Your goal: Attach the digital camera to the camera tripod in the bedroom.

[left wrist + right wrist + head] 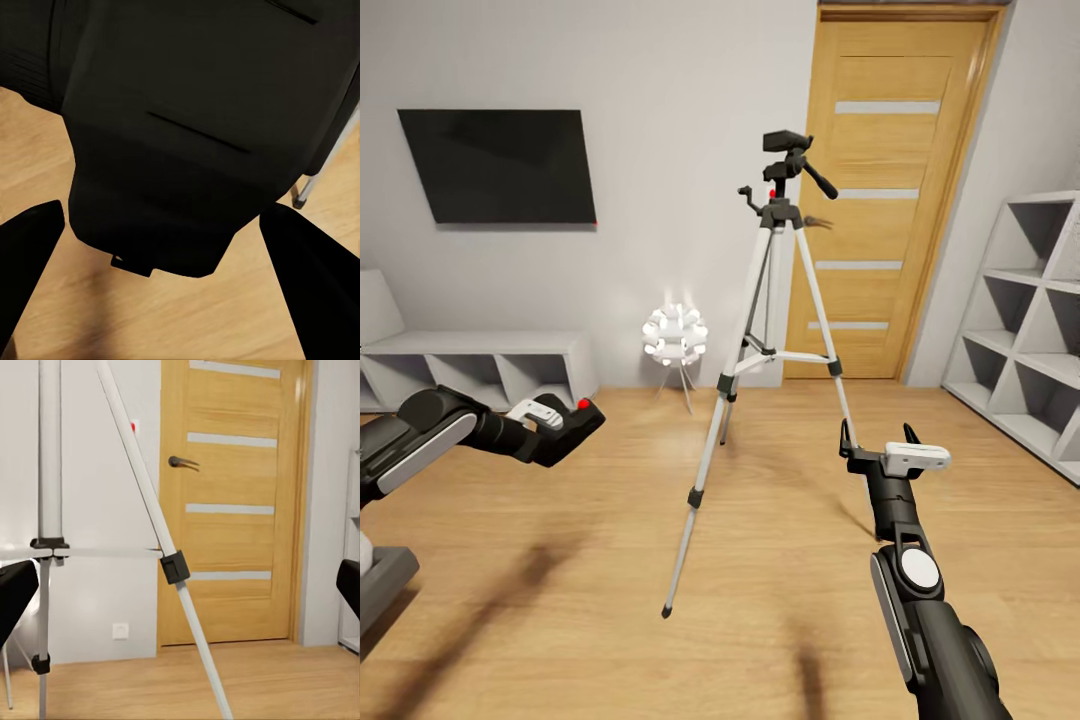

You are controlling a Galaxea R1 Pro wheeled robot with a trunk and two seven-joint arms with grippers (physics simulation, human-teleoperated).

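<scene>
The camera tripod [727, 385] stands upright on the wood floor in the middle of the head view, its black pan head [785, 165] up in front of the door. My left gripper [567, 432] hangs low to the tripod's left, shut on the digital camera [588, 414], whose red button faces up. The left wrist view looks along the camera's black body [195, 127], with a dark finger [30, 262] on either side. My right gripper [877, 436] is open and holds nothing, just right of the tripod's near right leg [178, 566].
A white ball lamp [675, 335] stands behind the tripod by the wall. The wooden door [885, 230] is shut at the back right. White cube shelves [1030, 330] line the right wall, and a low white unit [480, 365] sits under the TV [500, 165].
</scene>
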